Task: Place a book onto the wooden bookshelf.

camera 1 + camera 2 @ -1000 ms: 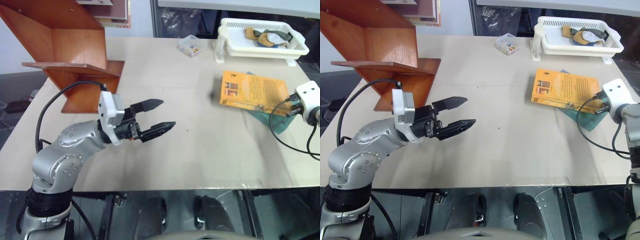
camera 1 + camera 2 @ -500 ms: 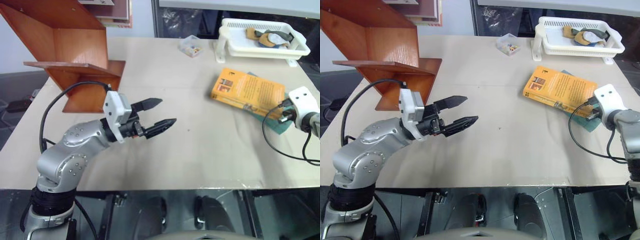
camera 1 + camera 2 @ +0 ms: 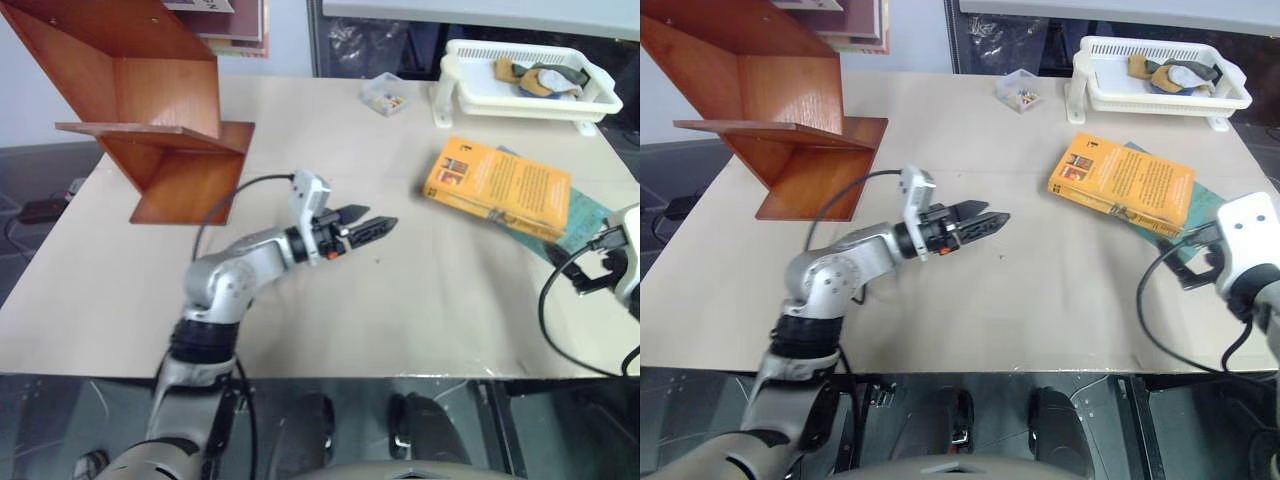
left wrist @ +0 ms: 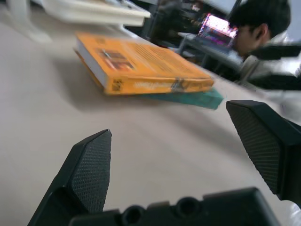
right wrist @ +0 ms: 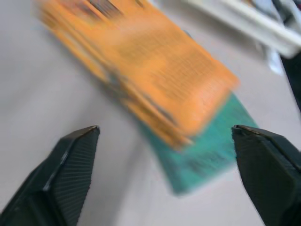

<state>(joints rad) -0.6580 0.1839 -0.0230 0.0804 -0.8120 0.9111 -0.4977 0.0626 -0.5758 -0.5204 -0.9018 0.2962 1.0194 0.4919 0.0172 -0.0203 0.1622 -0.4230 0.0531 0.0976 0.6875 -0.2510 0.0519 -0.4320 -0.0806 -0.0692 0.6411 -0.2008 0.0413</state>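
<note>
We find the wooden bookshelf (image 3: 150, 110) at the table's far left corner, no book added. The book (image 3: 497, 186) lies flat at the right, partly over a teal book (image 5: 207, 155), turned from its earlier lie. The left gripper (image 3: 362, 226) has advanced from beside the shelf toward mid-table, jaws spread and empty, aimed at the book. The right gripper (image 5: 164, 174), formerly closed at the book's edge, has drawn back with jaws wide apart. We judge a new grasp of the book by the right arm.
</note>
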